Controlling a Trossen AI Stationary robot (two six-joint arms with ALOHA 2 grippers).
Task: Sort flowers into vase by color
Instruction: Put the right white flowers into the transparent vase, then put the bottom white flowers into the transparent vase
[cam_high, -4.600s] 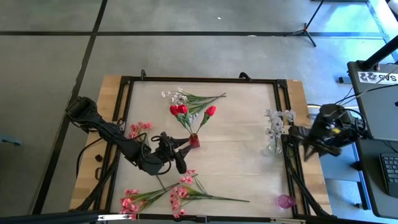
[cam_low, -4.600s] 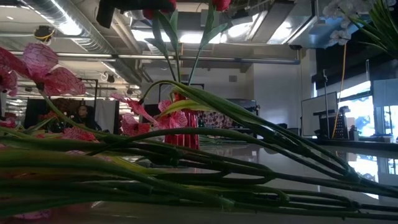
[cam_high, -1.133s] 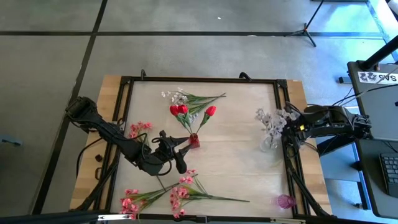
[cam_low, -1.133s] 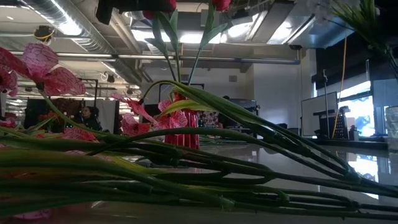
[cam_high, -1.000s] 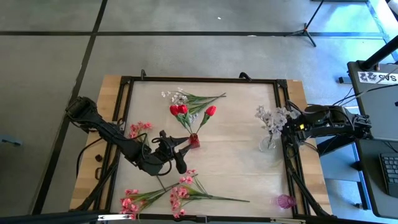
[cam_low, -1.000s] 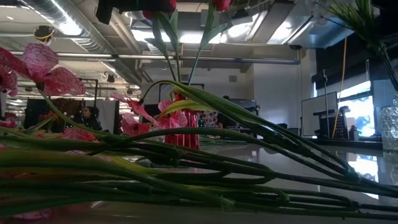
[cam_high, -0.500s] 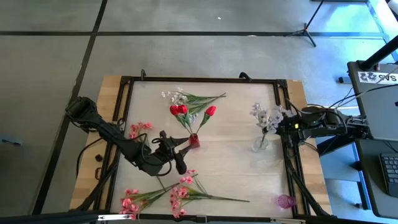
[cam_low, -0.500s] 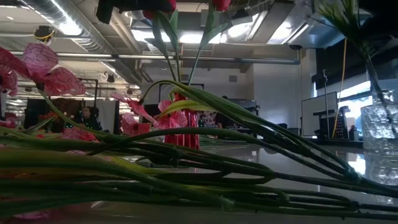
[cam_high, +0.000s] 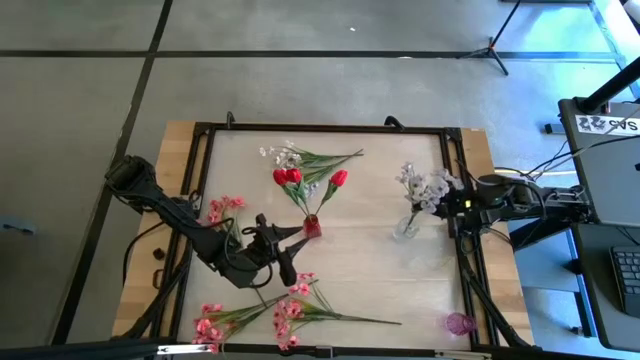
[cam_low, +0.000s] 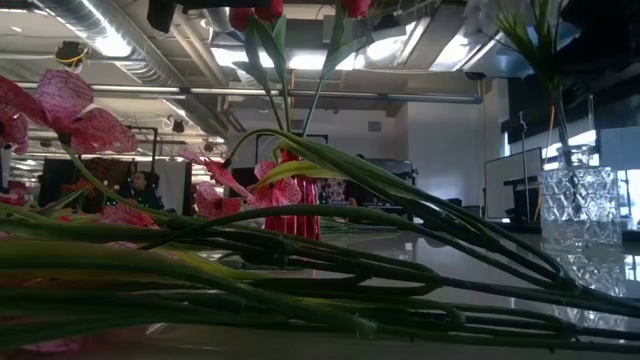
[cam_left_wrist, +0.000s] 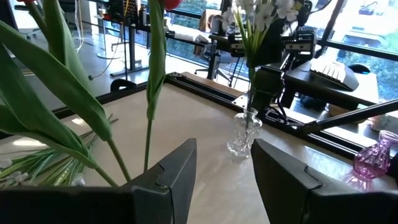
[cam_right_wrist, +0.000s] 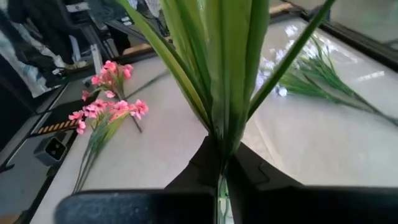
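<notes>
A clear glass vase (cam_high: 407, 228) holding whitish blossom sprigs (cam_high: 425, 185) stands on the table's right half, also seen in the low view (cam_low: 577, 205). My right gripper (cam_high: 448, 205) is shut on those sprigs just above the vase. A small red vase (cam_high: 313, 226) with red tulips (cam_high: 288, 176) stands mid-table. My left gripper (cam_high: 293, 250) is open beside it on its near-left side, touching nothing. Another whitish sprig (cam_high: 300, 158) lies toward the far edge. Pink sprays (cam_high: 290, 310) lie near the near edge, and one more pink spray (cam_high: 225, 207) lies at the left. My right gripper pinches the green stems of the whitish sprigs (cam_right_wrist: 219, 134) between its two fingers (cam_right_wrist: 249, 169), just above the clear vase's mouth. It comes level from the table's right, its fingers lying across the stems. The stems stand nearly upright in the vase (cam_left_wrist: 244, 132), whose base is on the table.
A small pink-purple vase (cam_high: 459, 323) stands at the near right corner. A black frame (cam_high: 330, 128) rims the tabletop. Bare table shows between the red vase and the clear vase. Desks and equipment fill the room beyond the right edge.
My right gripper has moved toward the table's left, having shut on the stems. The clear vase with the whitish sprigs has travelled with it from beside the right rail in toward the middle, staying upright.
</notes>
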